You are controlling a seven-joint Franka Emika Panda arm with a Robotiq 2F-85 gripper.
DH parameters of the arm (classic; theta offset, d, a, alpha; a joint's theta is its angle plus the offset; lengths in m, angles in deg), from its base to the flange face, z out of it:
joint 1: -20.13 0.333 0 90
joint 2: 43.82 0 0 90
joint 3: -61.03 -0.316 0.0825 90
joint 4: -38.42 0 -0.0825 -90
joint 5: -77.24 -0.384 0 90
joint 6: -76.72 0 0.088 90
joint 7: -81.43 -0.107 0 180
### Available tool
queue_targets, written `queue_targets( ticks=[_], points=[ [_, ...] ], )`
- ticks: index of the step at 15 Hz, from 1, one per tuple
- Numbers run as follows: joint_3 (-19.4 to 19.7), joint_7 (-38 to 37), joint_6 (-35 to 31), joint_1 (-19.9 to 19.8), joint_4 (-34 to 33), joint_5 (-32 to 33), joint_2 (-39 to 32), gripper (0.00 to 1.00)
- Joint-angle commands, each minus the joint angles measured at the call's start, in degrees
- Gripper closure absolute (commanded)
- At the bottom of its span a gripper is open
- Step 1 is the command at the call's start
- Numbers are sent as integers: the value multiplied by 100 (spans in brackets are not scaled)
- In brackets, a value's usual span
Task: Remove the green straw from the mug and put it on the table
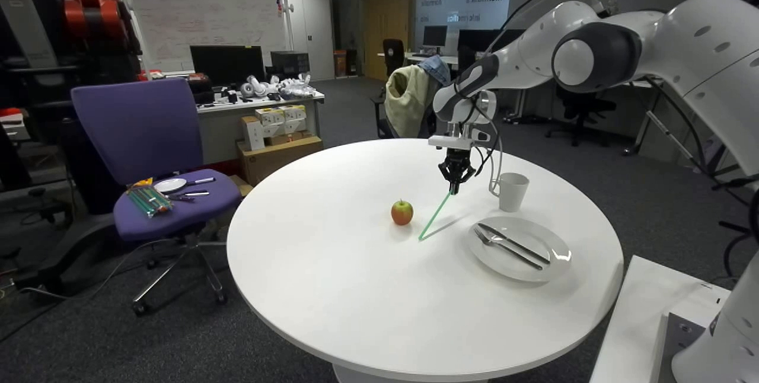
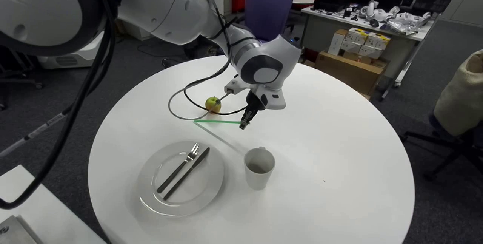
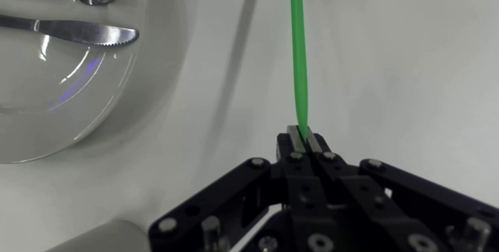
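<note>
My fingers (image 3: 295, 139) are clamped together on one end of the green straw (image 3: 299, 41), holding that end above the white desk (image 1: 332, 288). From my grip the straw slants down over the desk; its far end looks to touch the surface, though I cannot be certain of the contact. Just beside that low end sits a red-and-green apple (image 1: 402, 213). Farther along, the plate (image 2: 213, 183) lies with a fork (image 2: 173, 175) and a knife (image 2: 186, 173) side by side on it, and the white mug (image 2: 257, 178) stands upright near the plate, apart from the straw. Past the desk's rim stands a purple chair (image 1: 139, 128).
</note>
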Motion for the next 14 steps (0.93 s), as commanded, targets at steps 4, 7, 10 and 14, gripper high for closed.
queue_targets(
  ticks=[4, 7, 10, 14],
  points=[
    [35, -86, 204, 38, -223, 211, -116, 88],
    [38, -74, 197, 43, -213, 244, -143, 71],
    [37, -63, 187, 44, -197, 266, -143, 56],
    [38, -42, 181, 42, -176, 292, -129, 55]
  ],
)
